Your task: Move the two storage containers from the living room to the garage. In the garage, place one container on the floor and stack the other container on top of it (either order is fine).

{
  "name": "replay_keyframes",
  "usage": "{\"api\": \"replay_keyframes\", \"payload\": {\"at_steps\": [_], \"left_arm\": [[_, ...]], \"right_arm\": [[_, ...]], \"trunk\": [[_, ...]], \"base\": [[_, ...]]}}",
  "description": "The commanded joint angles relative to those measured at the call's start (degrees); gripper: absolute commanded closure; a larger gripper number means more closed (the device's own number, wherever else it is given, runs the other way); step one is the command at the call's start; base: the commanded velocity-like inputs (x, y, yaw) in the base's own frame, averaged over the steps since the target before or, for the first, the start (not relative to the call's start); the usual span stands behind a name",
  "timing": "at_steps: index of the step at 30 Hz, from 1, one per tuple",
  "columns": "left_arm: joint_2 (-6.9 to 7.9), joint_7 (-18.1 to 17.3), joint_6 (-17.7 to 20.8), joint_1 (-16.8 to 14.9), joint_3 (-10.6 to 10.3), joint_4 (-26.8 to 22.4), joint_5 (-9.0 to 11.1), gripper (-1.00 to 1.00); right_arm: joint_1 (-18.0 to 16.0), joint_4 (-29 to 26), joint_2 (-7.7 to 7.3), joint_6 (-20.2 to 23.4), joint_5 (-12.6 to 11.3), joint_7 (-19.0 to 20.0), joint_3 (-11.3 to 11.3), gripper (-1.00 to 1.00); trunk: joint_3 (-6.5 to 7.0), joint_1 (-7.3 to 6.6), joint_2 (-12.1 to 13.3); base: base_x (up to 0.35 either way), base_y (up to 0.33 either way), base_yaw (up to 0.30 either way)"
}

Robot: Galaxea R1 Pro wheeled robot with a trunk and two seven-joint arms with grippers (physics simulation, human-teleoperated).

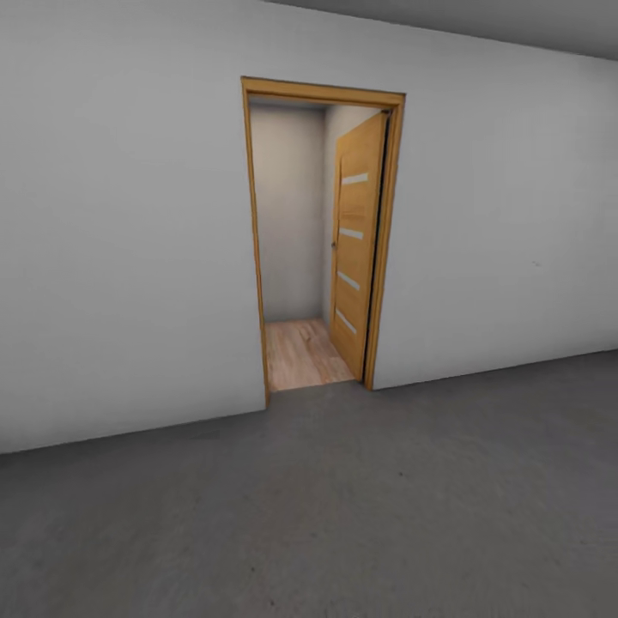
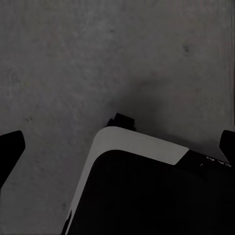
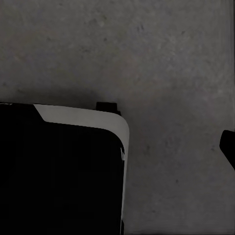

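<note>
Fingers first: in the left wrist view I can make out two dark tips at opposite edges of the frame, one finger [image 2: 10, 149] on one side and its partner at the far edge, well apart with nothing between them, so the left gripper [image 2: 117, 147] reads as open and empty. In the right wrist view there's just one dark tip [image 3: 228, 146] poking in at the edge, so honestly I can't tell whether those fingers are spread or closed. Nothing is being carried that I can see.

Both wrist cams look down over the robot's own black base with its pale rim [image 2: 139, 144] onto the mottled grey concrete floor [image 1: 343, 515], so the robot is standing in the garage.

No storage containers anywhere in these shots. My guess is they're in the living room, somewhere past the doorway [image 1: 322, 240].

So the step in hand looks like driving out to fetch one. The wooden door [image 1: 356, 249] is swung inward, and light wood planks [image 1: 300, 352] show beyond the threshold. The opening seems narrow-ish, so I'd square up dead centre on the frame before rolling through, keep both arms tucked in over the base, and watch the door's edge on the right side.
</note>
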Motion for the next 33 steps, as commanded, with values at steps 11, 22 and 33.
{"api": "replay_keyframes", "payload": {"at_steps": [11, 22, 33], "left_arm": [[0.00, 0.14, -0.13, -0.02, -0.49, -0.01, 0.45, -1.00], [0.05, 0.06, 0.05, -0.02, -0.49, 0.01, 0.45, -1.00], [0.09, 0.06, 0.05, -0.02, -0.49, -0.01, 0.45, -1.00]], "right_arm": [[-0.08, 0.18, 0.03, -0.31, -0.52, -0.03, 0.50, -1.00], [-0.08, 0.18, 0.01, -0.22, -0.68, -0.05, 0.44, -1.00], [-0.08, 0.18, -0.06, 0.07, -0.53, -0.03, 0.58, -1.00]], "trunk": [[-0.07, 0.00, -0.04], [-0.07, 0.00, -0.04], [-0.07, 0.00, -0.04]], "base": [[0.000, 0.000, -0.287], [0.157, 0.000, -0.119], [0.317, 0.000, -0.002]]}}
